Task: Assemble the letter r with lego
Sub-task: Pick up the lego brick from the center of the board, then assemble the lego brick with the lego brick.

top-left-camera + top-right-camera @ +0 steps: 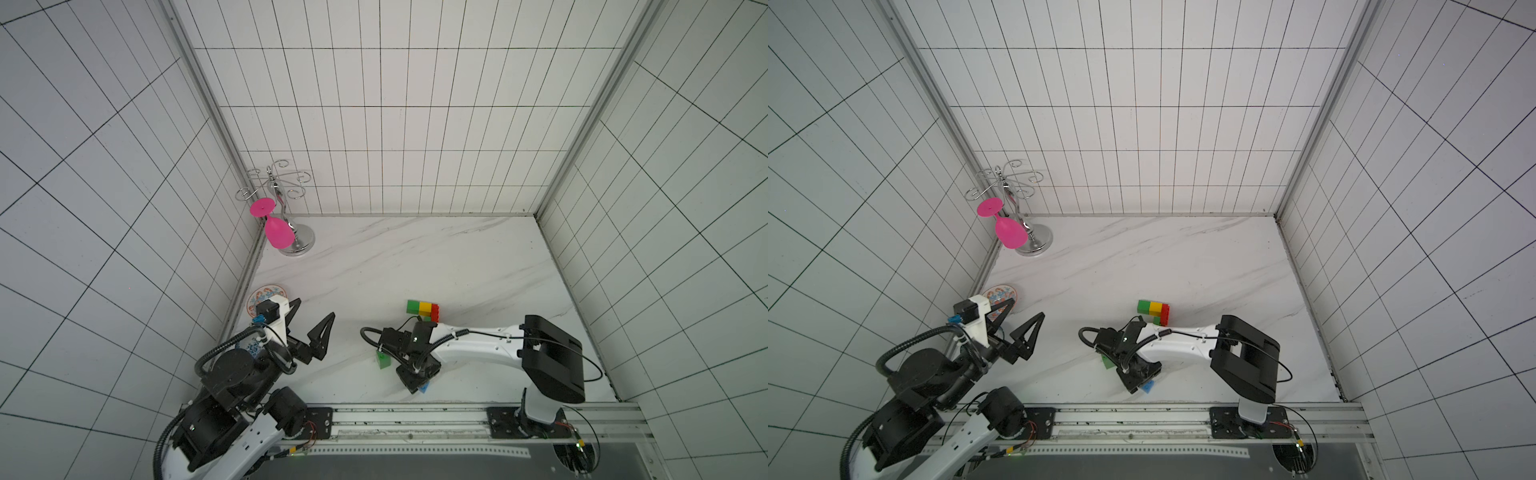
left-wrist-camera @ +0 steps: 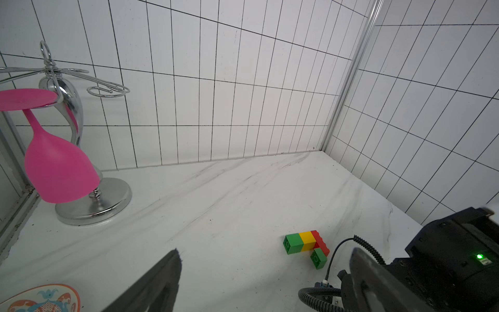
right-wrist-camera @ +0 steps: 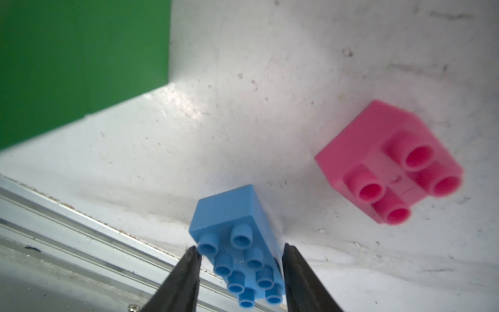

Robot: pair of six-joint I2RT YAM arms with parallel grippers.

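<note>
**Me:** Straddling the blue brick [image 3: 229, 213] with my right gripper [image 3: 239, 250], low in the middle of the wrist frame. The jaws stand narrow, one at each long side of it, touching or just off. I cannot tell whether they bite yet.

**Spotter:** And the rest of the lego?

**Me:** The pink brick [image 3: 388, 162] lies loose at the right of that frame, studs toward the camera. A green brick [image 3: 81, 67] fills the upper left corner. The started letter [image 1: 424, 308] sits centre right in a top view: green, yellow and red in a row, with another green under the red end.

**Spotter:** Left side?

**Me:** My left gripper [image 1: 316, 308] is wide and empty, lower left.

**Spotter:** Which step, then?

**Me:** Picking the blue one, I judge. Next it wants a firm squeeze and a straight lift. Then I carry it to the build and square the studs before pressing down.
</note>
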